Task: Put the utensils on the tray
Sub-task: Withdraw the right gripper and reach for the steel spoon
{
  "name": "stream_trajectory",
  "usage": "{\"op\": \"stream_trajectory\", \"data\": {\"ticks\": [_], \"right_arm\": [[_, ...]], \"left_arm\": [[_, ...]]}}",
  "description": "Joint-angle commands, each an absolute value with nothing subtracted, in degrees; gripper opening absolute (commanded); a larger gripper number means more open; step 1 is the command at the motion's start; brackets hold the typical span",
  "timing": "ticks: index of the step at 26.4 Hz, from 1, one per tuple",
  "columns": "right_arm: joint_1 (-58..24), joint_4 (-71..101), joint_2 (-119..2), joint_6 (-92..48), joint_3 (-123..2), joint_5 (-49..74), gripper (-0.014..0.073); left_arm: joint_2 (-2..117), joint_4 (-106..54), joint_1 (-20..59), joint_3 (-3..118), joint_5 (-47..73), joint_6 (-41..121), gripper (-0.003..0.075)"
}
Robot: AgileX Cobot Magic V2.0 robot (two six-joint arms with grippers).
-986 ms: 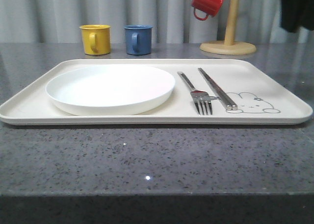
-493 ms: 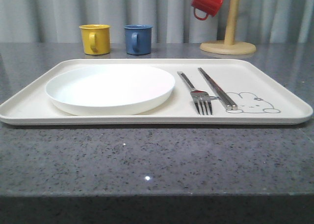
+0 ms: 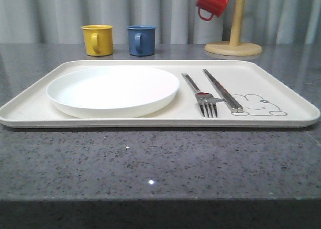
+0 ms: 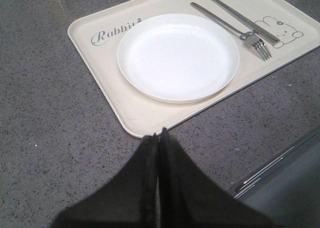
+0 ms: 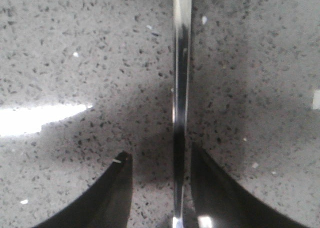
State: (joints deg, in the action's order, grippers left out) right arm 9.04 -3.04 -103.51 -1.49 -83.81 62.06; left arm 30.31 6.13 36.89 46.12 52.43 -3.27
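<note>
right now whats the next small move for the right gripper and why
Probably close the right gripper on the slim steel handle lying between its open fingers on the speckled counter. The plate, fork and chopsticks already sit on the tray, so this utensil looks like the one left.

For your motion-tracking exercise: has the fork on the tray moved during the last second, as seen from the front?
No. The fork lies in the same spot, between the white plate and the chopsticks, tines beside the rabbit drawing.

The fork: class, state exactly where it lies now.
In the front view, the fork lies on the tray, right of the plate, chopsticks beside it on its right.
</note>
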Motion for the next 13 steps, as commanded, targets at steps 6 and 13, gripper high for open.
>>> {"op": "stream_trajectory", "data": {"ticks": [6, 13], "right_arm": [[9.46, -3.54, -101.64, -2.16, -85.39, 62.04, 0.0116], [9.26, -2.47, -100.33, -2.16, -85.45, 62.04, 0.0008]], "left_arm": [[30.49, 6.13, 37.43, 47.63, 48.48, -3.79, -0.0018], [30.49, 6.13, 37.43, 47.63, 48.48, -3.79, -0.0018]]}}
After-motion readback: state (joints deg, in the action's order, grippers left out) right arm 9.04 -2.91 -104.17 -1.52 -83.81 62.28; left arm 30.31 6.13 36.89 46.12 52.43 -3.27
